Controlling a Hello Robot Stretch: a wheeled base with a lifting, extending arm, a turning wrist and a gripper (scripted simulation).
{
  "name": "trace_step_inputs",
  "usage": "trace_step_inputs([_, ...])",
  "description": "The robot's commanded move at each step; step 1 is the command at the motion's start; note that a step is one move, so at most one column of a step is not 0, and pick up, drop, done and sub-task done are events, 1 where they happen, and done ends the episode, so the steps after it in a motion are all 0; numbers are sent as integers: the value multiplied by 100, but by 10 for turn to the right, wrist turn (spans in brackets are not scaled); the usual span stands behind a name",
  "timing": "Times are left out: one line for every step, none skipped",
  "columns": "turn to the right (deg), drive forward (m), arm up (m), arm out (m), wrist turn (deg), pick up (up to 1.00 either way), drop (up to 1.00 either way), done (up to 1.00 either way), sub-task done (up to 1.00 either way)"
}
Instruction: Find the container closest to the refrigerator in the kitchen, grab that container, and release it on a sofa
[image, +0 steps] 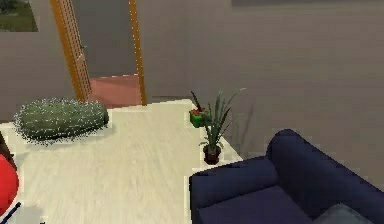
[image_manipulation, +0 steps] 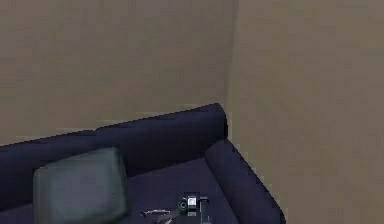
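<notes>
Drop-off step, by the look of it. Pincer (image_manipulation: 160, 212) seen against sofa (image_manipulation: 150, 135) seat, near grey cushion (image_manipulation: 80, 185). Cannot tell its grip, nor whether the container is in it. Next move calls for letting go above the seat cushion.

And there it was, low at six o'clock in the arm side view: the gripper (image_manipulation: 150, 213), just above the bottom edge. Its white marker squares (image_manipulation: 190, 204) sat near dead centre, the dark body stretched off toward nine o'clock, and two thin fingers (image_manipulation: 160, 212) pointed that same way, roughly level. Whether it carried anything could not be told
</notes>
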Motion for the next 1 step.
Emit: trace_step_inputs([0,0,0,-8,0,0,0,0,0])
